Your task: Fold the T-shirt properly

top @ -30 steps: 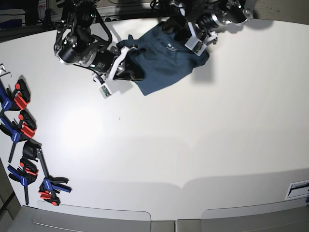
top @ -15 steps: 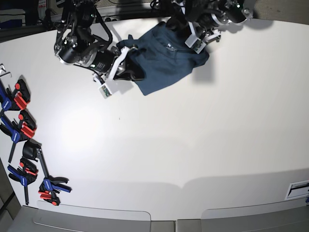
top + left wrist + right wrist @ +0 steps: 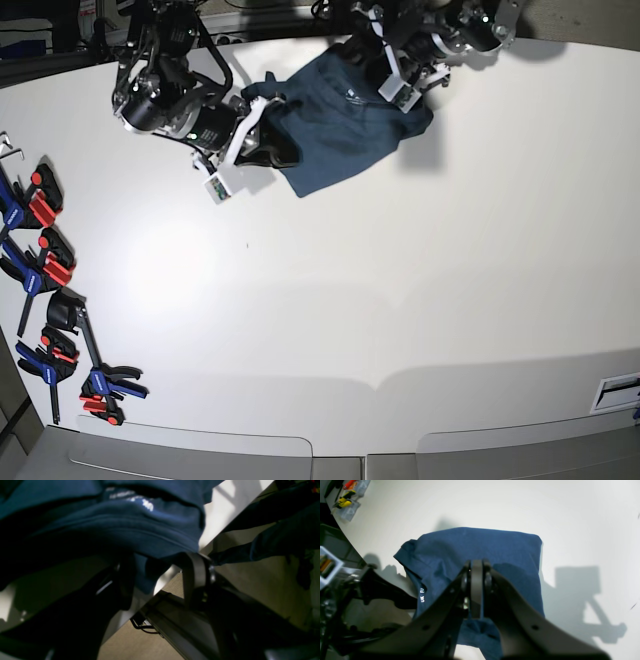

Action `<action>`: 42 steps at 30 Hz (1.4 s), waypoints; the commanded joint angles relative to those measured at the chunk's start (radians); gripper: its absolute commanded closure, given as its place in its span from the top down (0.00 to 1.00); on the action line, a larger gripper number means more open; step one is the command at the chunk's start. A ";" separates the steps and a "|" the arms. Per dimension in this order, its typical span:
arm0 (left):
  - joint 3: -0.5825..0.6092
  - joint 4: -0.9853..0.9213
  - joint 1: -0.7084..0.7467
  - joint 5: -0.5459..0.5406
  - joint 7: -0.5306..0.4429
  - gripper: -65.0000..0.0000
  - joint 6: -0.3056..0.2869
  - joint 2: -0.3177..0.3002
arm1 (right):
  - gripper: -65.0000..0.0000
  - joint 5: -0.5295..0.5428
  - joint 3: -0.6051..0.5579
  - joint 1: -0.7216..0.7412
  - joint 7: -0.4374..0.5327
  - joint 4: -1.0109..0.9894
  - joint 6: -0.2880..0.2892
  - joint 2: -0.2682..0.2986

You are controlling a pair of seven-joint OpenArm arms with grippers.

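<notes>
We see the shirt (image 3: 340, 125) lying loosely bunched at the far edge of the worktop (image 3: 400, 280), its long axis running from near-left to far-right. Our right gripper (image 3: 476, 592) hangs over it with jaws pressed together, holding nothing. Both wrist views show white letters (image 3: 422, 595) by the collar. The left wrist view shows our left gripper (image 3: 162, 580) spread apart beside the shirt's edge. Against a second ago, the left arm has come down a little. Clamps (image 3: 45, 265) lie at the left.
</notes>
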 commanded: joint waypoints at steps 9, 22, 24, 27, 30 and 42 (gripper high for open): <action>0.002 0.011 0.003 -0.047 -0.026 0.00 -0.013 0.000 | 0.00 0.024 0.003 0.011 0.022 0.018 0.006 0.006; 0.002 0.114 0.018 0.018 0.054 0.19 -0.038 -0.006 | 0.00 0.024 0.003 0.011 0.022 0.018 0.006 0.006; 0.006 0.114 0.023 0.019 0.032 0.43 -0.065 -0.006 | 0.00 0.024 0.003 0.011 0.024 0.018 0.006 0.006; 0.008 0.113 0.023 0.046 -0.021 0.49 -0.064 -0.005 | 0.00 0.024 0.003 0.011 0.030 0.018 0.006 0.006; 0.024 0.113 0.023 0.047 -0.050 0.49 -0.064 -0.005 | 0.00 0.024 0.003 0.011 0.033 0.018 0.006 0.006; 0.145 0.026 -0.041 0.151 -0.085 0.49 0.000 0.000 | 0.00 0.024 0.003 0.011 0.033 0.018 0.006 0.006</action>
